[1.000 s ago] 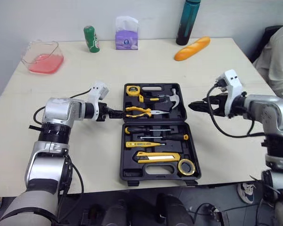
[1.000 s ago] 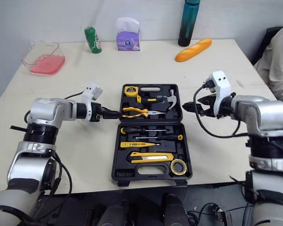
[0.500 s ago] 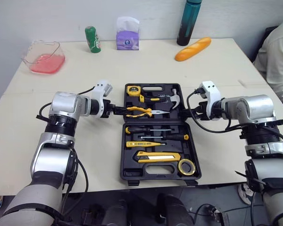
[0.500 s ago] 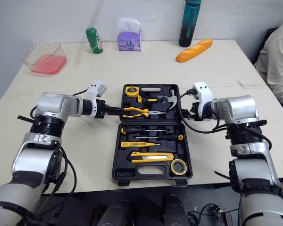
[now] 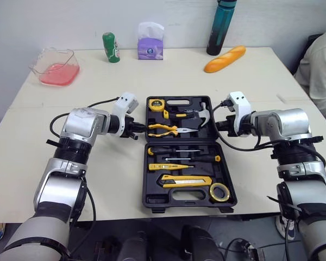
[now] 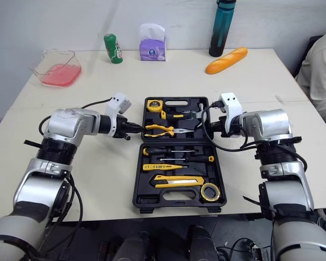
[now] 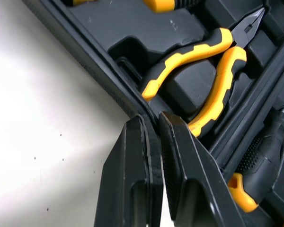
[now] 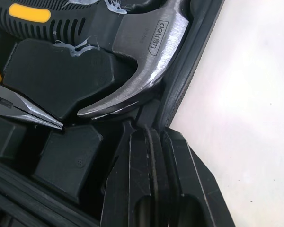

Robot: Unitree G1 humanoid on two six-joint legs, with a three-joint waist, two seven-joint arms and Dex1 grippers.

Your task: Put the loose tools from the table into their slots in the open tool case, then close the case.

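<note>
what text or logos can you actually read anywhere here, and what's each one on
"deli": stamped on the steel hammer head, legible in the right wrist view.
Too small to read: the labels on the green can, the purple tissue box, the yellow tape measure and the yellow tester in the tool case.
</note>
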